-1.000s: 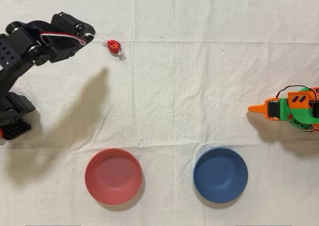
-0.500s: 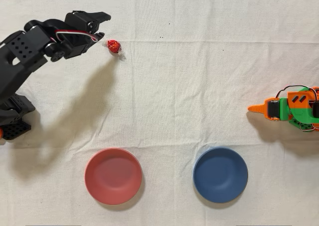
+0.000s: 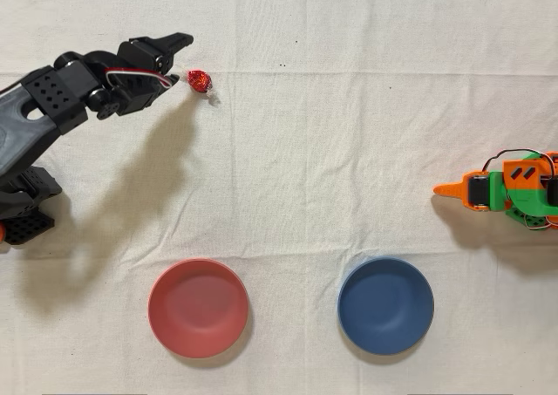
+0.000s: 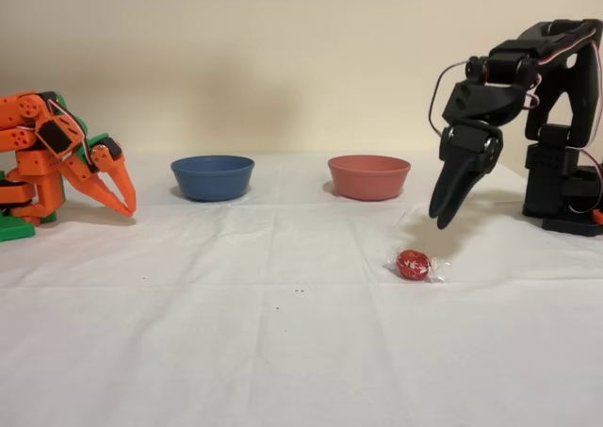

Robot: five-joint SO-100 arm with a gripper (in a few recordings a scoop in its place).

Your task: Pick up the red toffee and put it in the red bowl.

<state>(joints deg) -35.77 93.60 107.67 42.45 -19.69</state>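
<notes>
- The red toffee [image 3: 200, 81] sits on the white cloth [image 3: 349, 151] near the top left of the overhead view, its clear twisted wrapper ends poking out; in the fixed view it lies on the front right of the cloth, nothing touching it.
- And there's the black arm's gripper [image 3: 181, 59], just beside the sweet in the overhead view, fingertips aimed at it but off to its left. From the side the gripper [image 4: 440, 215] hangs above the cloth, tips pointing down, short of the toffee [image 4: 413, 264] and not down at its level.
- Jaw state: overhead, the two fingers look spread with a gap between them, so I call it released and carrying nothing; from the side they overlap and read almost as one.
- The red bowl [image 3: 198, 308] waits at the bottom left of the overhead view, well apart from the sweet, with the blue bowl [image 3: 385, 305] to its right. The orange arm [image 3: 510, 190] stands idle.
- What could go wrong, as I judge it: the tips are offset from the sweet, so a straight descent could land one finger on the foil and flick it away.
- Shiny foil, round shape: a pinch off-centre may squirt it out, or catch only a wrapper end.
- Then comes a long carry to the bowl; a weak hold could drop it short.
</notes>
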